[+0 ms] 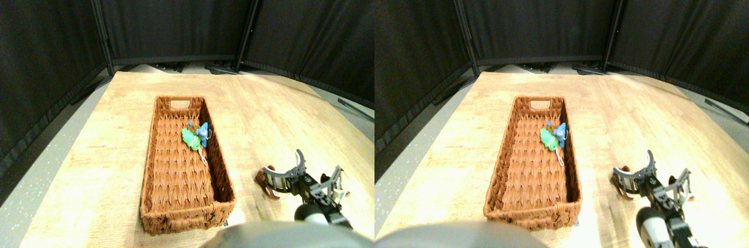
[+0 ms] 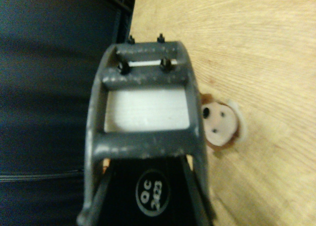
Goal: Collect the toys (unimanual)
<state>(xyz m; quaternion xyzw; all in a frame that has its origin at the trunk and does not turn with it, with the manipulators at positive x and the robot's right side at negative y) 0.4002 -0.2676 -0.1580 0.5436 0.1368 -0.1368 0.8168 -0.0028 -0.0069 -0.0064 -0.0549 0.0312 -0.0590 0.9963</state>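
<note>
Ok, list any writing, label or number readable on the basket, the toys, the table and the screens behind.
Wicker basket: none.
Green toy and blue toy in the basket: none visible; too small to rule out a tag.
Brown toy on the table: none.
Wooden table: none.
Dark screens: none.

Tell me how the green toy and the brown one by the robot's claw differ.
The green toy lies inside the basket, touching a blue toy; the brown toy lies outside on the wooden table, to the basket's right. The green one is far from the end effector; the brown one sits right beside it. Both are small plush figures.
</note>
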